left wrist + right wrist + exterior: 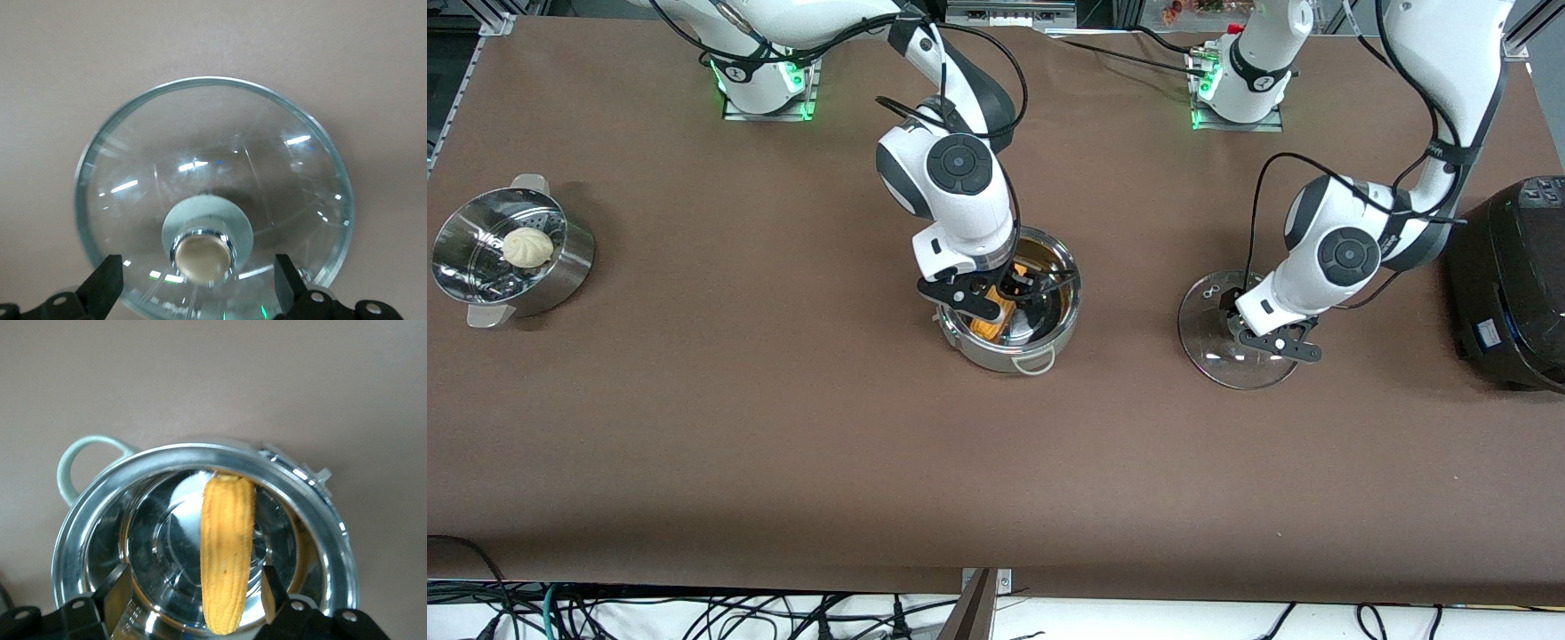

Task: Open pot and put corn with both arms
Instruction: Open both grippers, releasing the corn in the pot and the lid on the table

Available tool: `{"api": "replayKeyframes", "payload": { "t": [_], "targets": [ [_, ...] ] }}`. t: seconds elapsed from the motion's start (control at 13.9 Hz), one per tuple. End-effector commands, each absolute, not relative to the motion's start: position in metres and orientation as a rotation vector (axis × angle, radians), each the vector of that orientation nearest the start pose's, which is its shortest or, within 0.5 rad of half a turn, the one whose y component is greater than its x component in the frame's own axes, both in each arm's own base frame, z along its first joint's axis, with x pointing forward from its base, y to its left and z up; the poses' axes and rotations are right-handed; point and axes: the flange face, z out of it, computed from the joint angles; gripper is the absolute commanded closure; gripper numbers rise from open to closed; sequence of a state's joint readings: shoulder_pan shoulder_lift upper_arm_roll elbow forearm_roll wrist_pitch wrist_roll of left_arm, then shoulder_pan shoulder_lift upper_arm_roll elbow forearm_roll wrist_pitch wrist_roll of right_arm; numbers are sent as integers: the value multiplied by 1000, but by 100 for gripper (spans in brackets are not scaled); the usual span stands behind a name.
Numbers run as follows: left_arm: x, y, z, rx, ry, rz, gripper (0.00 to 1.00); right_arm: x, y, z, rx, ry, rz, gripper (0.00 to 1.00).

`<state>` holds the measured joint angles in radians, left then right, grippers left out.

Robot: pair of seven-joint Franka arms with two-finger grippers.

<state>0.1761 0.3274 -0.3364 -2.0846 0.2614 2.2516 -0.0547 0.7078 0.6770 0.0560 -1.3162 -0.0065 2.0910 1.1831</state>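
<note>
The shiny steel pot (996, 356) stands uncovered mid-table, and the yellow corn (994, 322) lies inside it. My right gripper (996, 298) hangs just over the pot's mouth. In the right wrist view the corn (227, 553) rests on the pot's floor inside the rim (320, 513), and the right gripper (197, 593) is open, its fingers (119, 590) apart from the cob. The glass lid (1209, 356) lies flat on the table toward the left arm's end. My left gripper (1267, 336) hovers over it, open. The left wrist view shows the left gripper (199, 287) straddling the lid's tan knob (203, 257) without touching it.
A perforated steel steamer pot (560, 276) with a white bun (527, 246) sits at the right arm's end of the table. A large black cooker (1512, 284) stands well apart from the lid at the left arm's end. Cables hang below the table's front edge.
</note>
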Motion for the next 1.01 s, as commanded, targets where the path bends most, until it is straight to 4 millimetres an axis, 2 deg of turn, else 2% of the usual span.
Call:
{"api": "replayKeyframes", "payload": {
  "t": [0.0,0.07,0.22,0.36,0.65,0.72,0.79,0.87,0.94],
  "targets": [
    [574,-92,354,-2944,413,175,0,568,481,359,-2991,686,-29,5],
    [579,-106,385,-2931,424,207,0,576,467,374,-2993,656,-38,1],
    [588,-117,452,-2956,388,269,0,599,429,378,-3045,542,-6,1],
    [591,-119,496,-3022,347,278,0,613,389,401,-3086,459,27,0],
    [582,-118,559,-3065,324,323,0,628,274,455,-3174,224,221,0],
    [580,-112,576,-3076,304,300,0,628,250,468,-3177,174,243,0],
    [568,-116,599,-3089,294,226,0,627,225,485,-3176,132,234,0],
    [565,-118,607,-3089,290,195,0,626,202,502,-3180,69,220,0],
    [567,-106,613,-3092,248,161,0,621,177,520,-3184,20,211,0]
  ]
}}
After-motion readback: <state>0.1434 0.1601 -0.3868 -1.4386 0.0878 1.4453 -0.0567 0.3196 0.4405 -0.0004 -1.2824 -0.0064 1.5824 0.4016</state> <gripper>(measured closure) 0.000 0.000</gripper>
